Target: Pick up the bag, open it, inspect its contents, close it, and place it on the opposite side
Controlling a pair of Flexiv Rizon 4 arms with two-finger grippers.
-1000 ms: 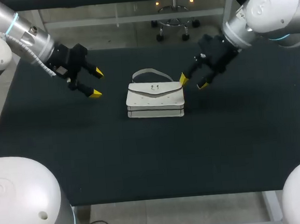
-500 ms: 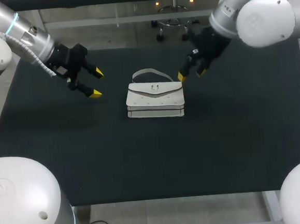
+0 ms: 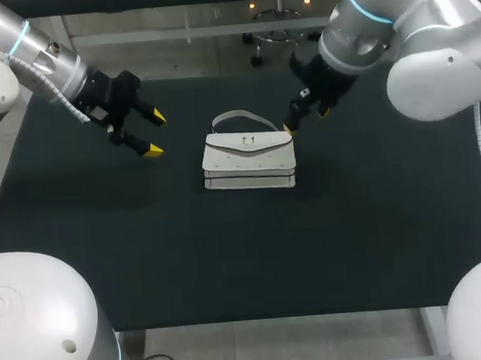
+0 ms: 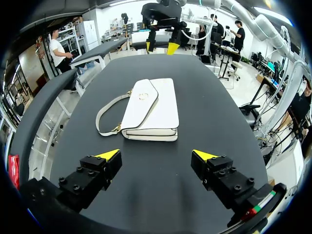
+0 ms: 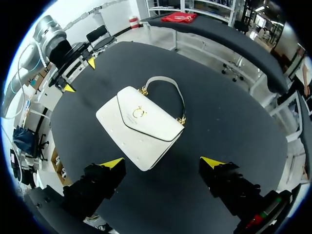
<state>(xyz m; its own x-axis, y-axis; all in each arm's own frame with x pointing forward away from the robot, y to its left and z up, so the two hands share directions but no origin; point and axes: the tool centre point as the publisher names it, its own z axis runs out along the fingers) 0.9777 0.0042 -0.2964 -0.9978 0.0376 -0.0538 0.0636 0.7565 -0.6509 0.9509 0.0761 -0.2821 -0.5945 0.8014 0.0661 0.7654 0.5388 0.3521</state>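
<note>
The right gripper (image 3: pixel 306 118) has its yellow-tipped fingers spread wide with nothing between them. It sits just right of the upper middle of the head view, close above the right rear corner of the white handbag (image 3: pixel 249 160). In the right wrist view that gripper (image 5: pixel 162 163) looks down at a slant, with the handbag (image 5: pixel 139 124) ahead of its open fingers. This placement looks chosen for a grasp at the handle (image 3: pixel 235 115) or the near edge.

The left gripper (image 3: pixel 155 133) is equally wide open and empty. It hangs in the upper left of the frame, well apart from the bag, probably held back to leave room until the flap needs work.

The handbag lies flat on the black table (image 3: pixel 377 219) at the centre of the frame, with its flap closed and facing up. Its handle rests on the cloth toward the far edge.
</note>
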